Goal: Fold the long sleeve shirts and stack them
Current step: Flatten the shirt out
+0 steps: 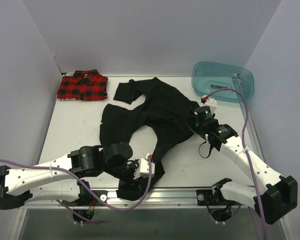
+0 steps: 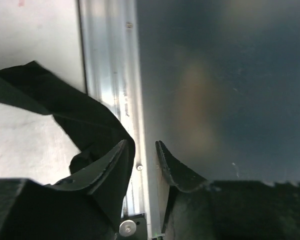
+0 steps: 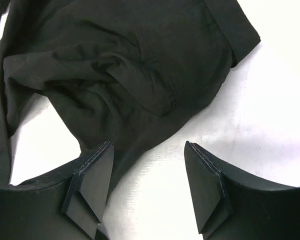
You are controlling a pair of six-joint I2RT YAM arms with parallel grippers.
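Black shirt (image 1: 150, 112) crumpled across centre of table (image 1: 75, 132), one end trailing to near edge; red-and-black plaid shirt (image 1: 83, 86) folded at far left corner; left gripper (image 2: 140, 146) at near edge, jaws narrowly apart, gap empty, cloth just beside one finger; right gripper (image 3: 147, 146) spread wide over black shirt's edge, holding nothing.

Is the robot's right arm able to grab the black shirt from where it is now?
Probably yes. The right gripper hangs with its jaws open just over the edge of the black shirt, with the cloth right below its fingers and nothing in between to block it.
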